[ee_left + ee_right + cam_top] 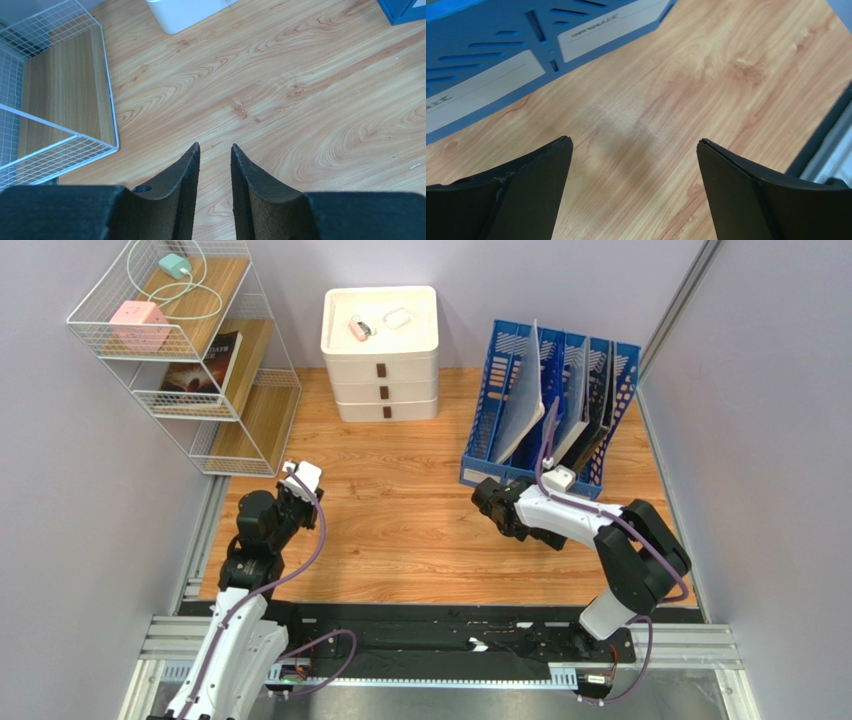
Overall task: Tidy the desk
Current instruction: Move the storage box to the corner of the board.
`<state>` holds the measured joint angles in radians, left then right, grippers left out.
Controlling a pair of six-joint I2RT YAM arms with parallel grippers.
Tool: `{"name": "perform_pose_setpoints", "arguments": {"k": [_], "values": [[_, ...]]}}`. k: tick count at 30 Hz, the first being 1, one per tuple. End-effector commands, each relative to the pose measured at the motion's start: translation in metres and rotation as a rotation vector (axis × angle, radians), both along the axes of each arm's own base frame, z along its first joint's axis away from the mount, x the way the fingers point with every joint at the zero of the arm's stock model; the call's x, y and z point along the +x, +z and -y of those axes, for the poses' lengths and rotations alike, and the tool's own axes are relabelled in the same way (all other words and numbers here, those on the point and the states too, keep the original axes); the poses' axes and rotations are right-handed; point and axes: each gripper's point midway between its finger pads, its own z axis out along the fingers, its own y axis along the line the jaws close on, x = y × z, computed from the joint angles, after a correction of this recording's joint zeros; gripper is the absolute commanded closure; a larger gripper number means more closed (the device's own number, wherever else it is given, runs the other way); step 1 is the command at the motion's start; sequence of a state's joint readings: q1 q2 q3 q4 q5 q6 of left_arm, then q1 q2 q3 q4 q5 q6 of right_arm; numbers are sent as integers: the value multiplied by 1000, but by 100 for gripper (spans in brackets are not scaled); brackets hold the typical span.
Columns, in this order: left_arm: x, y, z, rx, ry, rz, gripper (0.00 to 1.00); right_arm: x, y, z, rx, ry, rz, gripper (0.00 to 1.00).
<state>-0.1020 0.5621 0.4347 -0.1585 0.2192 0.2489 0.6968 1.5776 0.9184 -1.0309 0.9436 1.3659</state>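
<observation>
Right fingers [526,190] wide (above desk [651,100])

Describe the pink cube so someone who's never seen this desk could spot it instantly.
Find the white wire shelf at the desk's far left corner. On its top board, the pink cube sits at the near left, beside a mint-green plug with a looped cable. It's the only pink, boxy thing there; the dark book lies one level lower.
</observation>
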Motion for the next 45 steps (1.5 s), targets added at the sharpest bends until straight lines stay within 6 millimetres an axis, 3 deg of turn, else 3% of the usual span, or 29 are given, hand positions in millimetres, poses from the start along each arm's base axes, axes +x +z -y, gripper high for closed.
{"name": "perform_pose_setpoints", "arguments": {"k": [1, 2, 4, 7, 14, 21, 25, 29, 33, 42, 45], "values": [[0, 5, 2, 6, -24, 22, 64, -4, 19, 21, -92, -190, 78, 0], [0, 6, 2, 7, -25, 24, 64, 7, 23, 14, -92, -256, 129, 0], [0, 5, 2, 7, -25, 22, 64, 3, 34, 23, -190, -287, 83, 0], [1, 5, 1, 10, -19, 25, 64, 11, 27, 21, -204, -347, 63, 0], [1, 6, 1, 13, -20, 29, 64, 18, 12, 40, -201, -447, 62, 0], [2, 5, 1, 13, -20, 24, 64, 47, 32, 58, -208, -440, 31, 0], [3, 4, 0, 16, -16, 22, 64, 76, 53, 63, -203, -419, 35, 0], [4, 4, -1, 17, -10, 25, 64, 98, 59, 78, -238, -415, -19, 0], [4, 3, 0, 20, -12, 21, 64, 99, 64, 102, -249, -493, -67, 0], [5, 2, 1, 18, -21, 15, 64, 65, 76, 119, -221, -587, 41, 0], [4, 3, 2, 15, -25, 19, 64, 67, 80, 126, -219, -608, 52, 1]]}}
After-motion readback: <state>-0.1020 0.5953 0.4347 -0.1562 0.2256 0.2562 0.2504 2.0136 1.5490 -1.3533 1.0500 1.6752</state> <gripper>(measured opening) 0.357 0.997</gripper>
